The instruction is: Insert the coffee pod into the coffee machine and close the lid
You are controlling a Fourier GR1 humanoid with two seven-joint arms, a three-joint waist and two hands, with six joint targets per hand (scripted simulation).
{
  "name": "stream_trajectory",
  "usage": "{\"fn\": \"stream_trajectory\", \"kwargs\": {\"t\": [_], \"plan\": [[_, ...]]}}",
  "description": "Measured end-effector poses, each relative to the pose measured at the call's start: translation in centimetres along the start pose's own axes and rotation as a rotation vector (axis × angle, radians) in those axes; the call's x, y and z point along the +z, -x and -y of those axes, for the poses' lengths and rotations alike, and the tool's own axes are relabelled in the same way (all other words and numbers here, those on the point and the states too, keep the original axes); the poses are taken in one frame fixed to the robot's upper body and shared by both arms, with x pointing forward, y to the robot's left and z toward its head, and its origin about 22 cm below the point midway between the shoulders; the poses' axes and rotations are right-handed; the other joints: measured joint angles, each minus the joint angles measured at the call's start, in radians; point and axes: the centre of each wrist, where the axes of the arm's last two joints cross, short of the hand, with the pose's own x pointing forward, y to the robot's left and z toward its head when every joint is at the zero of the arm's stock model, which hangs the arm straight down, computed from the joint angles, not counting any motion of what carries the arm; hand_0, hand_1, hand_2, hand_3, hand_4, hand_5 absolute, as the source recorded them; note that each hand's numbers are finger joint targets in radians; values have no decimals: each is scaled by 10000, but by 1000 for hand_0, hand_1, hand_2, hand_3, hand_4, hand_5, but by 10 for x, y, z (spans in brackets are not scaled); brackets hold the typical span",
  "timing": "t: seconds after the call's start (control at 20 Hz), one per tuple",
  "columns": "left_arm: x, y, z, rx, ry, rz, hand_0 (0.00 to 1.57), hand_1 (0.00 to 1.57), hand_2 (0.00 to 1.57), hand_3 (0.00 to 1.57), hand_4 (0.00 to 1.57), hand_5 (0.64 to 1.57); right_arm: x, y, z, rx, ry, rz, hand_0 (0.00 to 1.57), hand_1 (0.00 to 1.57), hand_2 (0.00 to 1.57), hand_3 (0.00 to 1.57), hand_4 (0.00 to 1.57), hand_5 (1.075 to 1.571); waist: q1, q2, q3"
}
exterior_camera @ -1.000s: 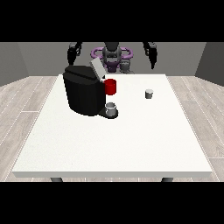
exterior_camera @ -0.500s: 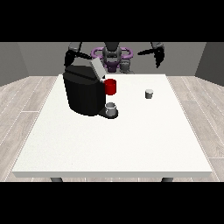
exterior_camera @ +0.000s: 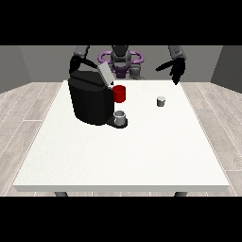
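1. Front view: a big white counter (exterior_camera: 118, 156) fills the middle, and the robot (exterior_camera: 120, 59) stands small at its far edge.
2. The robot hand at the view's right (exterior_camera: 176, 71) hangs in the air over the far right part of the counter. Its fingers look straight and spread out, pointing down, and it holds nothing.
3. The little grey coffee pod (exterior_camera: 161, 101) stands on the counter, below that robot hand and a bit toward the view's left. The hand and the pod are apart, not touching.
4. The robot hand at the view's left (exterior_camera: 75, 63) is up behind the top of the black coffee machine (exterior_camera: 90, 100). I cannot tell how its fingers lie.
5. The coffee machine sits on the counter just below that hand. Its grey lid (exterior_camera: 105, 74) is tilted up, so it is open.
6. A red part (exterior_camera: 119, 93) sticks out of the machine's front, and a small grey cup (exterior_camera: 120, 116) stands under it on the machine's base.
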Motion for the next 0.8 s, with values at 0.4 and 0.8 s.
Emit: {"fn": "stream_trajectory", "kwargs": {"t": [0.4,0.8], "plan": [[-25,1,-30,-1594,291,-749,0,0,0,0,0,1571,-15,-14,-18,-51,-210,168,0,0,0,0,0,1571,-384,914,-1],[-44,14,-23,-2531,644,-1283,0,0,423,0,0,1571,-28,-15,-25,-272,-407,55,0,0,0,0,0,1571,-398,1339,-1]]}}
